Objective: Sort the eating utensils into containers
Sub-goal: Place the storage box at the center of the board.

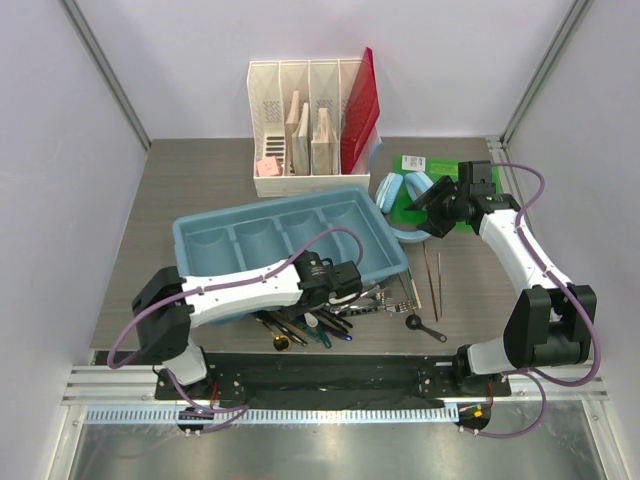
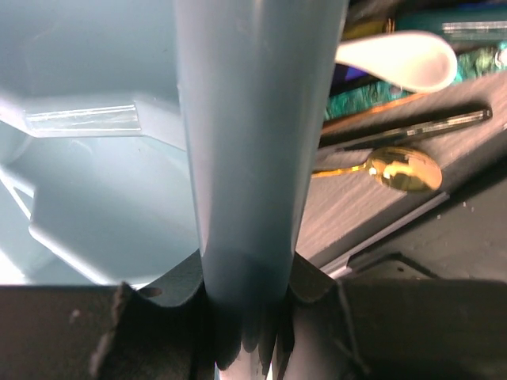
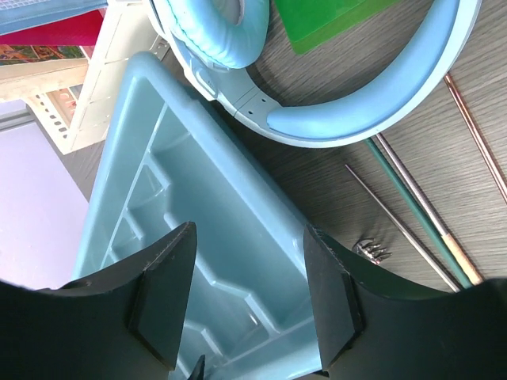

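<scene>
The light blue cutlery tray [image 1: 290, 240] with its long compartments lies mid-table, empty as far as I see. My left gripper [image 1: 345, 281] is shut on the tray's near rim [image 2: 253, 142], which runs between its jaws [image 2: 249, 277]. A pile of utensils [image 1: 320, 322] lies in front of the tray; a gold spoon [image 2: 405, 169] and a white spoon [image 2: 400, 59] show beside the rim. Thin chopsticks [image 1: 433, 275] and a dark spoon [image 1: 427, 328] lie to the right. My right gripper [image 1: 430, 207] is open and empty above the headphones, just right of the tray, with fork tines [image 3: 372, 251] nearby.
Light blue headphones [image 1: 405, 195] lie on a green pad [image 1: 420, 190] right of the tray, also in the right wrist view [image 3: 356, 119]. A white slotted file organizer [image 1: 310, 130] with a red folder stands at the back. Chopsticks [image 3: 428, 229] lie beside the headphones.
</scene>
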Motion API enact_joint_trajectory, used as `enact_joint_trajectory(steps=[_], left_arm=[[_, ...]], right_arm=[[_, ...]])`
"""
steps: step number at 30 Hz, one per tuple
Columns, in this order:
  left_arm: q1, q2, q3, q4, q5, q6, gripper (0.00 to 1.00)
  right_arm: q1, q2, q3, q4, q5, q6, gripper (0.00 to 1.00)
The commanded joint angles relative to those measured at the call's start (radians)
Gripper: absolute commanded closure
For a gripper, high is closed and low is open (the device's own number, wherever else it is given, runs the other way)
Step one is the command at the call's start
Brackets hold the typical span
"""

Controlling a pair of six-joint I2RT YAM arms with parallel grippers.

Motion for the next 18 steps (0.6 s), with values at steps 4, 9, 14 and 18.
enact_joint_trajectory(steps=[4, 9, 14, 18], left_arm=[[0.002, 0.011, -0.003, 0.042, -0.146, 0.042, 1.00], [0.022, 0.013, -0.024, 0.060, -0.243, 0.037, 0.92], [0.044, -0.003, -0.041, 0.071, -0.309, 0.026, 0.67], [0.048, -0.004, -0.057, 0.079, -0.344, 0.002, 0.52]], right_arm=[[0.002, -0.007, 0.031, 0.030, -0.036, 0.015, 0.38], [0.002, -0.005, 0.001, 0.063, -0.065, 0.022, 0.38], [0.002, 0.009, -0.041, 0.092, -0.102, 0.033, 0.37], [0.002, 0.018, -0.056, 0.103, -0.114, 0.031, 0.37]])
